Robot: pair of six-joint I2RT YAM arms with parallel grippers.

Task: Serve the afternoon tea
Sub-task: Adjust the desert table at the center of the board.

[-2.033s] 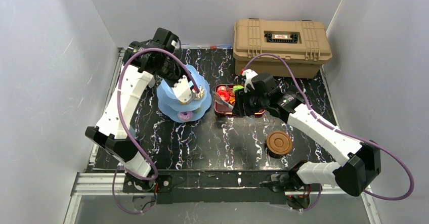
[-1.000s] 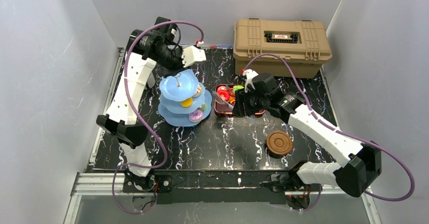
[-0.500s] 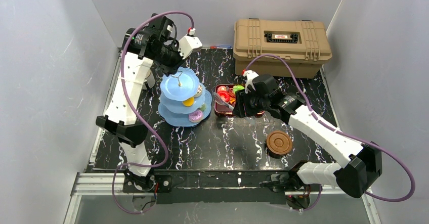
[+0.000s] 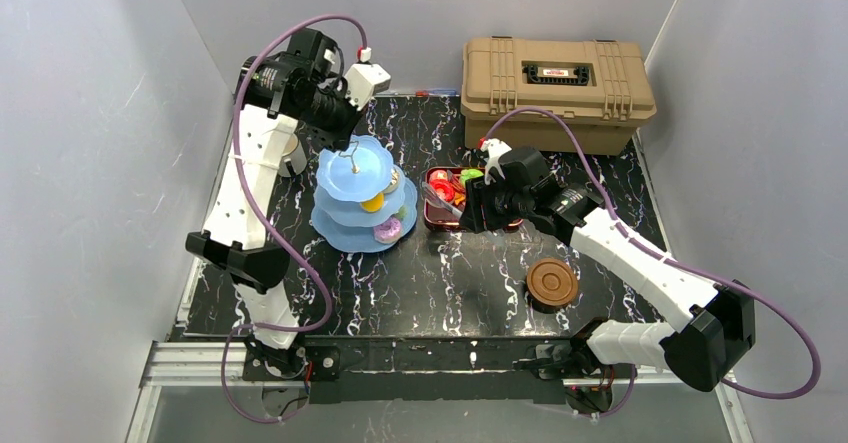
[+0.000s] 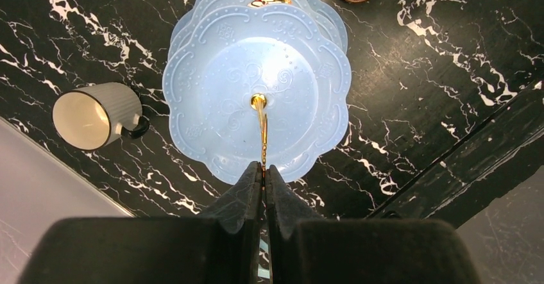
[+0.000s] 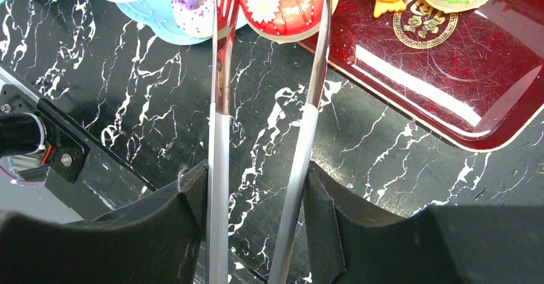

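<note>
Your left gripper (image 5: 263, 172) is pressed shut right at the top of the gold handle (image 5: 262, 130) of the blue stand (image 5: 212, 104) — whether it pinches the handle, you can't tell. Your right gripper (image 6: 256, 176) clamps the tongs (image 6: 218, 136), with their arms on either side of the red donut (image 6: 282, 2) at the tray (image 6: 449, 85) corner.

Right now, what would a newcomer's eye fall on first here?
The light blue three-tier scalloped stand, left of centre, with the left hand shut at the tip of its gold handle. The right hand holds metal tongs around a red toy donut at the edge of the dark red tray.
</note>
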